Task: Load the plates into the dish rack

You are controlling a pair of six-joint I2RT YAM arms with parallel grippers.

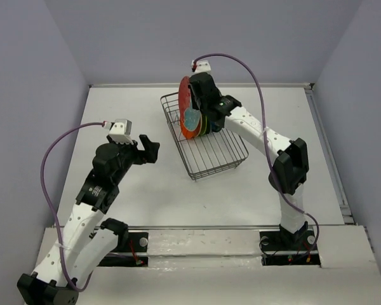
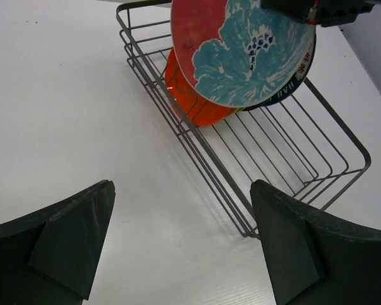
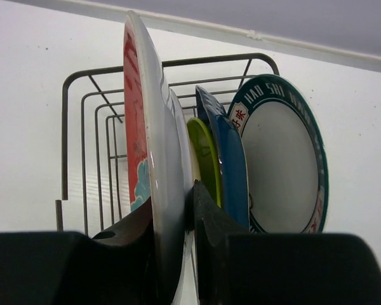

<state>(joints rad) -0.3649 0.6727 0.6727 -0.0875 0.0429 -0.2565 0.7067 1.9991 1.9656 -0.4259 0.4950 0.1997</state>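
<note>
The dark wire dish rack (image 1: 222, 152) sits at the table's centre back. My right gripper (image 1: 197, 105) is shut on the rim of the red-and-teal patterned plate (image 1: 185, 95) and holds it upright over the rack's far end. In the right wrist view my gripper (image 3: 173, 216) pinches this plate (image 3: 153, 114); behind it stand the lime green plate (image 3: 206, 159), the dark blue plate (image 3: 232, 159) and the white teal-rimmed plate (image 3: 282, 165). An orange plate (image 2: 190, 105) stands in the rack (image 2: 292, 159) under the patterned plate (image 2: 241, 51). My left gripper (image 1: 153, 150) is open and empty, left of the rack.
Grey walls close the table at the left, back and right. A raised edge (image 1: 327, 146) runs along the table's right side. The near half of the rack holds no plates. Both arm bases stand at the near edge.
</note>
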